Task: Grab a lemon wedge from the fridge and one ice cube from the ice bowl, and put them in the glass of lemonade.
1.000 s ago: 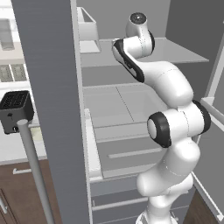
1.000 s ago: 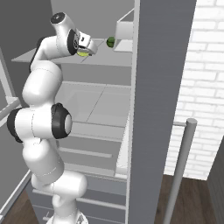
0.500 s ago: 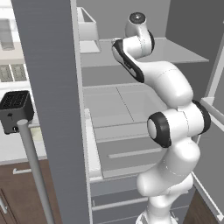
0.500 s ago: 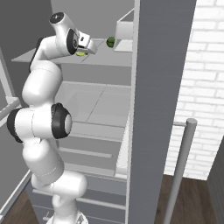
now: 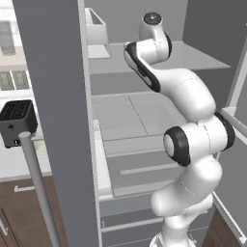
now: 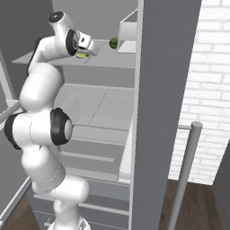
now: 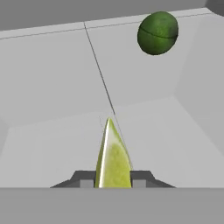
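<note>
The tool (image 7: 113, 183) is clenched on the lemon wedge (image 7: 113, 157) above the fridge (image 6: 166, 67) shelf (image 7: 57, 144). This grasp probably serves to carry it out

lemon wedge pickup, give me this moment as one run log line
stage: fridge pick | gripper: shut on lemon wedge | place: upper fridge shelf | nearby: green round fruit | glass drop: not yet done

Yellow-green lemon wedge (image 7: 113, 159) upright between pincer (image 7: 113, 180) tips
</note>
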You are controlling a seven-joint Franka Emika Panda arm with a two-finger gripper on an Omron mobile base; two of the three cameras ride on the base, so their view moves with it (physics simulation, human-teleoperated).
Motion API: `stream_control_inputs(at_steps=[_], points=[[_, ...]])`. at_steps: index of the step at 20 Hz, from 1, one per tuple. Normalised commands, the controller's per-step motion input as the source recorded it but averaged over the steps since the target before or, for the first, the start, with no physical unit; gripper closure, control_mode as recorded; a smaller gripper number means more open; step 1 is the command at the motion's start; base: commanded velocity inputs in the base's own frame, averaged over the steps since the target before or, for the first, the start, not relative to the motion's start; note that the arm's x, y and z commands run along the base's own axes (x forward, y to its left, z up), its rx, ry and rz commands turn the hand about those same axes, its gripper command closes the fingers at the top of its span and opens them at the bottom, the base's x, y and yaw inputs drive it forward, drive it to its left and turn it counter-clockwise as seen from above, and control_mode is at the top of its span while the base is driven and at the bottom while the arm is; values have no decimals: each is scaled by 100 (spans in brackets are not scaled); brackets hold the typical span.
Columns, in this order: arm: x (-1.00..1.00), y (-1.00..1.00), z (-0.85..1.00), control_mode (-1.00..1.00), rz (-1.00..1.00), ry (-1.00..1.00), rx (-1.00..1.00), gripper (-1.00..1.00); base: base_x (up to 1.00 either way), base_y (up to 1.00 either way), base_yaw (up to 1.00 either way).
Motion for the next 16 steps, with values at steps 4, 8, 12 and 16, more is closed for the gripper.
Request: stream_control_inputs(at_steps=[4,8,12,16], points=[[-78,-3,0,-100,0,-3,1,100,0,0,0],[-96,-8,0,-100,0,-9,3,100,0,0,0],[-100,-24,0,-100,0,-7,5,100,0,0,0],[-100,-33,0,-100,1,-1,4,100,0,0,0]])
